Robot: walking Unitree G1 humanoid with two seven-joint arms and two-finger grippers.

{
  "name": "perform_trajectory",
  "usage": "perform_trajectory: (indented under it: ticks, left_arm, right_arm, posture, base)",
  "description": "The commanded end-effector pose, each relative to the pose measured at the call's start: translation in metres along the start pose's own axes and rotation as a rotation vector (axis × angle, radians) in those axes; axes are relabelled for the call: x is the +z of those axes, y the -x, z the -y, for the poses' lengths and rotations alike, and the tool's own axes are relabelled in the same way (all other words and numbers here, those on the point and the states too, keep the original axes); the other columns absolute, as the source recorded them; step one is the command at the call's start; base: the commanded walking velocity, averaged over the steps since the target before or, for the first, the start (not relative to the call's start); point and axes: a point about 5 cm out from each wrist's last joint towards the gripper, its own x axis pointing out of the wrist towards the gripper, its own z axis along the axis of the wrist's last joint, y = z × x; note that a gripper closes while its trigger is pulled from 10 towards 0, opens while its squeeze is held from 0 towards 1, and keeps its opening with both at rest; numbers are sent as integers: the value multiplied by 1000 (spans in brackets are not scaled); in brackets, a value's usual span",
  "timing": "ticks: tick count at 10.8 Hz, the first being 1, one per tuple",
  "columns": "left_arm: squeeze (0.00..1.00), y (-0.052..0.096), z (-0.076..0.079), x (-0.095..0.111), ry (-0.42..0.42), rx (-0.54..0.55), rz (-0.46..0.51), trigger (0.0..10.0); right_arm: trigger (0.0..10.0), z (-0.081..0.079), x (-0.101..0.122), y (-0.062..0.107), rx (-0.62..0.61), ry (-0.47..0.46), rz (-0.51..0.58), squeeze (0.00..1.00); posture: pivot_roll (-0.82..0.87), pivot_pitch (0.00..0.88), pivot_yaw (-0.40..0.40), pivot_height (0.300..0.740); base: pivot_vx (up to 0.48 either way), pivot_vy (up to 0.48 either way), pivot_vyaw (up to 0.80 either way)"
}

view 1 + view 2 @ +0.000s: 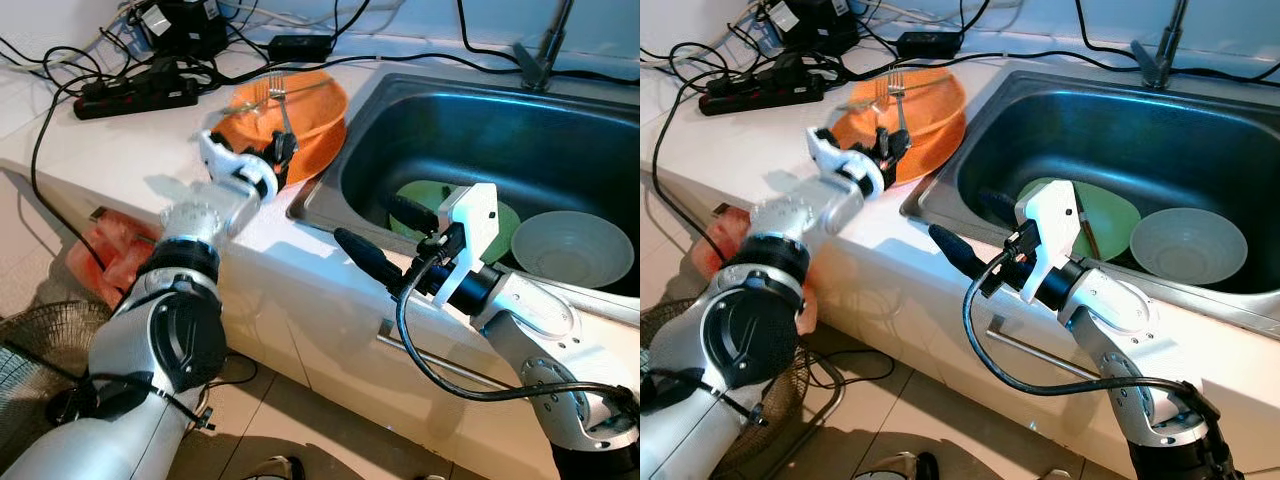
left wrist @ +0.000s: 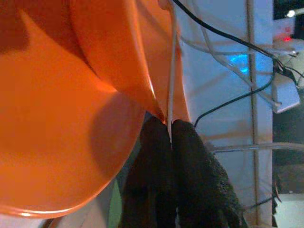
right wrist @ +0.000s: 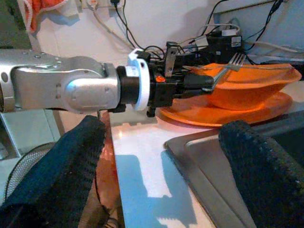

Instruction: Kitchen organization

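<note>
Right tool point(image 1: 365, 232), fingers spread wide and empty, at frame centre over the sink point(image 1: 470, 120) front edge. Left tool point(image 3: 202, 83), pinched on a fork point(image 1: 281, 102), at upper centre over the orange bowl point(image 1: 300, 120) on the bench point(image 1: 130, 150). Sink holds green plate point(image 1: 420, 200) and pale bowl point(image 1: 572, 250).

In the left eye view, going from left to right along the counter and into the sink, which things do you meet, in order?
Black power strip → orange bowl with a fork held by the left gripper → green plate in the sink → pale bowl.
</note>
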Motion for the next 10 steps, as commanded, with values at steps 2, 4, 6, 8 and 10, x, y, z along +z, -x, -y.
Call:
perform_trajectory:
  ticks: [2, 4, 6, 8, 10]
  left_arm:
    - [0, -3, 18, 5, 4, 36, 46, 0]
    - [0, -5, 42, 3, -37, 19, 40, 0]
    - [0, -3, 58, 2, -53, 16, 35, 0]
    - [0, 0, 71, 2, -71, -6, 35, 471]
    - [0, 5, 64, 6, -115, 40, 37, 1098]
  right_arm:
    - [10000, -1, 4, -4, 25, 15, 14, 0]
    - [10000, 1, 4, -4, 29, 16, 12, 0]
    - [10000, 1, 4, -5, 29, 18, 13, 0]
    - [10000, 1, 3, -6, 32, 17, 14, 0]
    - [10000, 2, 3, -8, 36, 19, 18, 0]
  posture:
    - [-16, 94, 149, 740]
    - [-10, 90, 146, 740]
    - [-4, 85, 148, 740]
    - [9, 77, 148, 740]
    - [13, 72, 149, 740]
  base:
    - [0, 0, 0]
    - [0, 0, 0]
    - [0, 0, 0]
    - [0, 0, 0]
    - [0, 0, 0]
